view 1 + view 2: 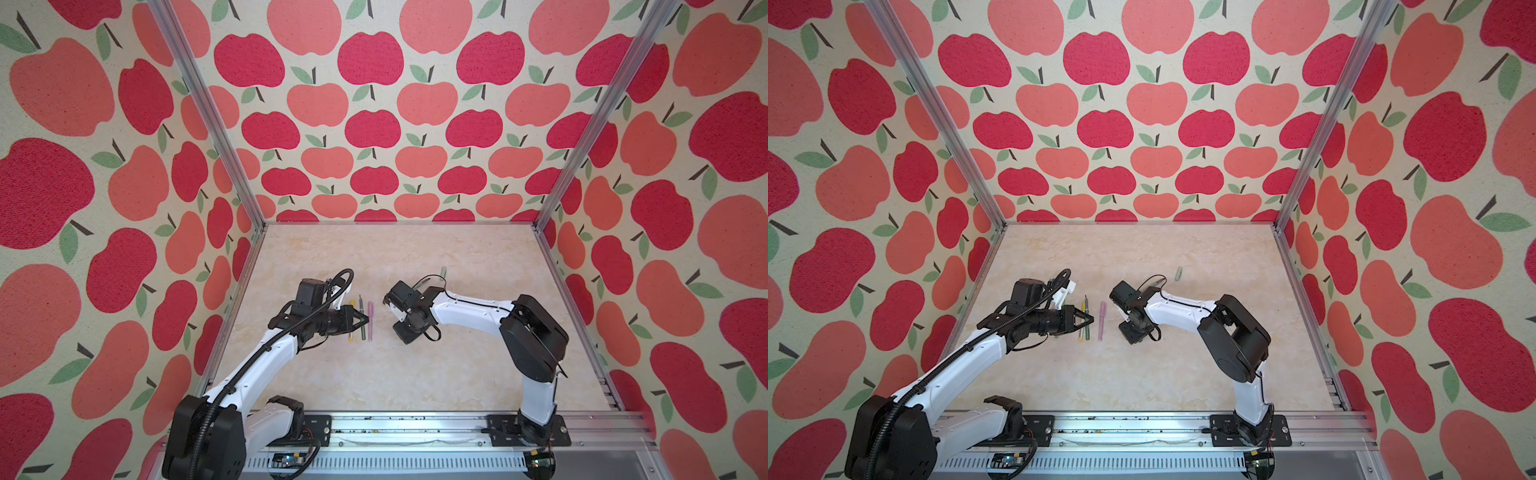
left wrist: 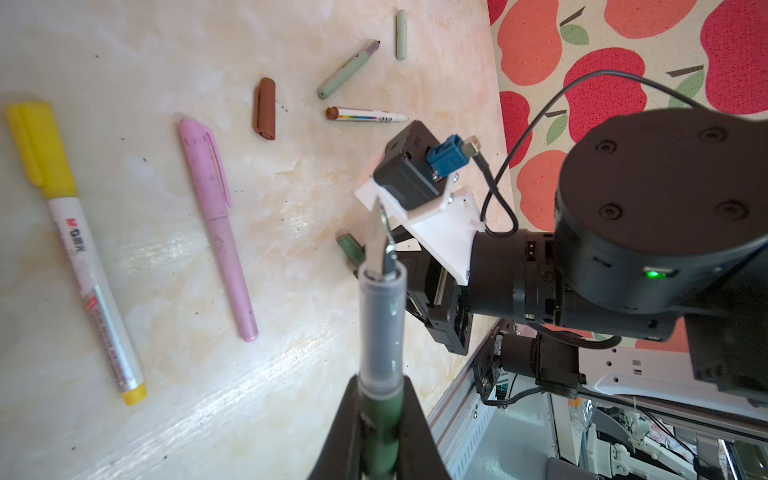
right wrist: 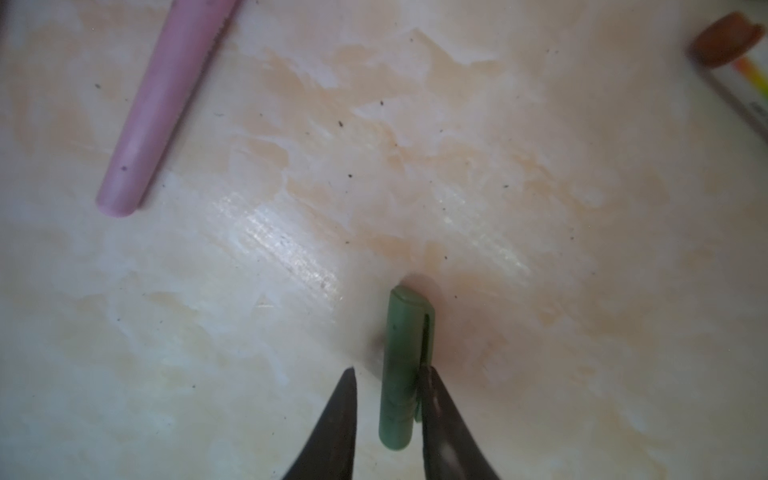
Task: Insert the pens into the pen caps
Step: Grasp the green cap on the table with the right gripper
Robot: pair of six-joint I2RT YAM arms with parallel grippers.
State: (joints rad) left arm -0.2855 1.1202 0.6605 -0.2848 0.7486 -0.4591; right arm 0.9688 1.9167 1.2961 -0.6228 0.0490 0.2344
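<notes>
Here we have the left gripper (image 2: 380, 399) clamped tight on the green barrel of the dark green pen (image 2: 381, 324). It holds the pen a little left of the middle of the worktop (image 1: 457, 374), with the clear grey section and bare metal nib pointing out past the jaws. Its mate, the dark green cap (image 3: 405, 332), lies flat near the middle of the worktop, and the right gripper (image 3: 388, 370) straddles it. One jaw touches the side that carries the clip and the other stands just off the opposite side, so the cap is not gripped. We judge the cap to be light, stiff and smooth, a short round tube that could roll or squirt out of a skewed pinch, though the clip should hinder rolling. We would take it across its sides at about mid-length, leaving its mouth free, but we cannot tell which end is open. The nib looks thin and easy to bend, so it wants a straight, gentle entry. Around these lie a capped pink pen (image 2: 218, 224), a yellow-capped marker (image 2: 79, 257), a loose brown cap (image 2: 264, 109) and, nearer the back edge, a pale sage cap (image 2: 401, 35).
</notes>
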